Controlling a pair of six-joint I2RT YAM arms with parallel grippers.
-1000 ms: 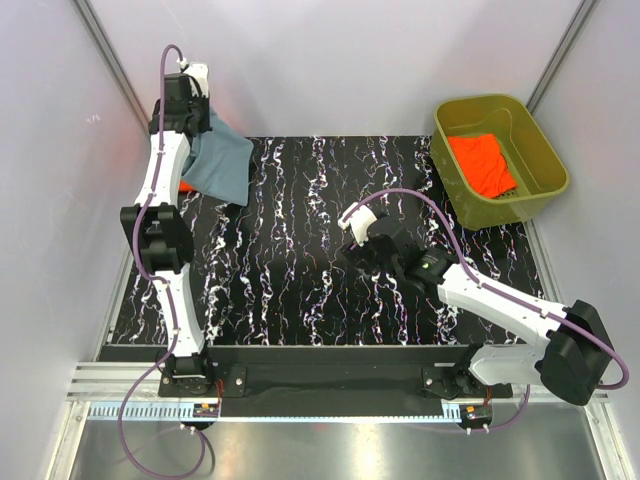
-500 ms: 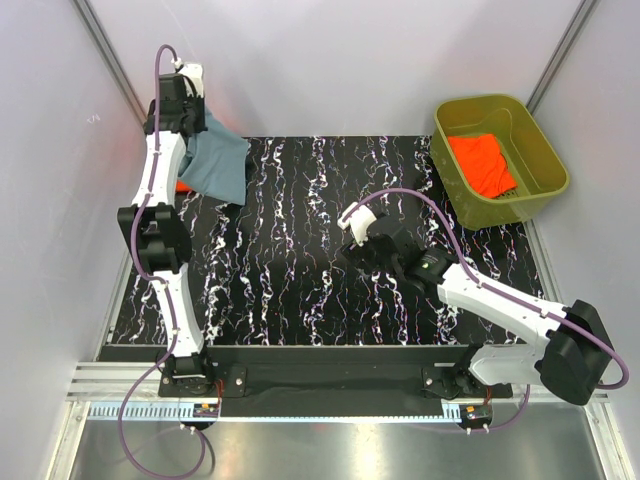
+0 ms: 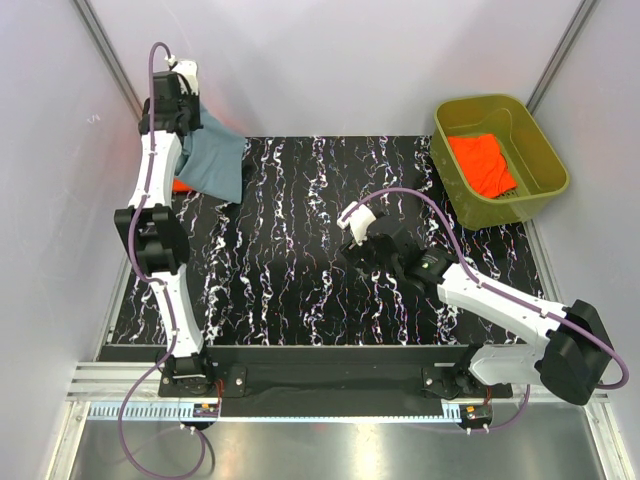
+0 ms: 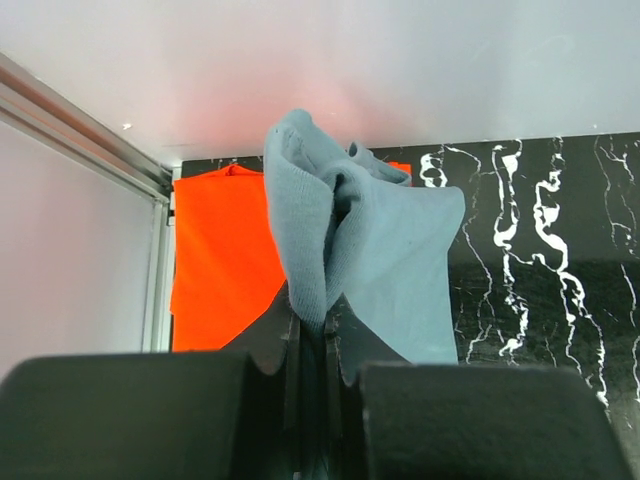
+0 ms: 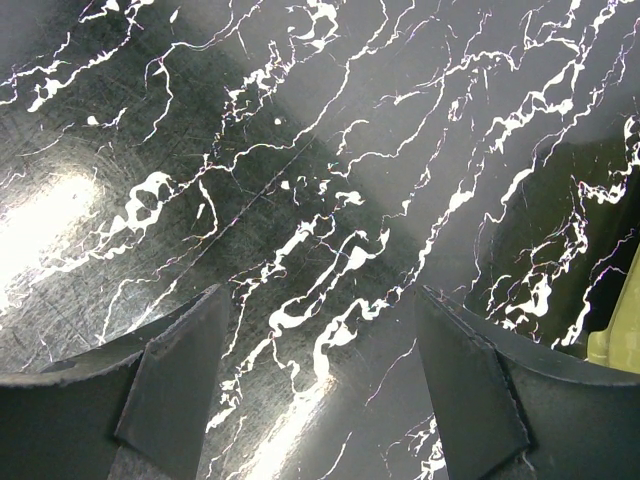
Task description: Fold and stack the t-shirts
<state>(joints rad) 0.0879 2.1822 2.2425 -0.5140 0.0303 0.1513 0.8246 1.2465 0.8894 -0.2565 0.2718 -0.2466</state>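
The blue-grey t-shirt (image 4: 385, 250) hangs bunched from the left hand (image 4: 318, 325), which is clamped tight on a gathered fold of cloth up over the far-left corner of the tabletop (image 3: 300, 270). The rest droops toward the surface; can't tell if the hem touches. An orange-red t-shirt (image 4: 220, 260) lies flat at that corner, partly behind the hanging one. A second orange-red t-shirt (image 3: 482, 165) sits crumpled in the olive tub (image 3: 548, 185) at far right. The right hand (image 5: 320, 360) hovers low over bare mid-tabletop w/ jaws spread wide, holding nothing. Handling, prob.: the cloth is light, limp and has no stiffness, so it won't keep a shape when lifted and sags from any single pinch, as here. It's not fragile or slippery, but layers slide over each other and a pinch may catch 2 layers vs. 1. A one-point hold on a bunch gives no control of the outline. Better to hold 2 spread points, e.g. both shoulders or a shoulder + hem corner, one per hand, so it opens flat. For the big blue-grey one esp., edges/seams are the best pinch spots.
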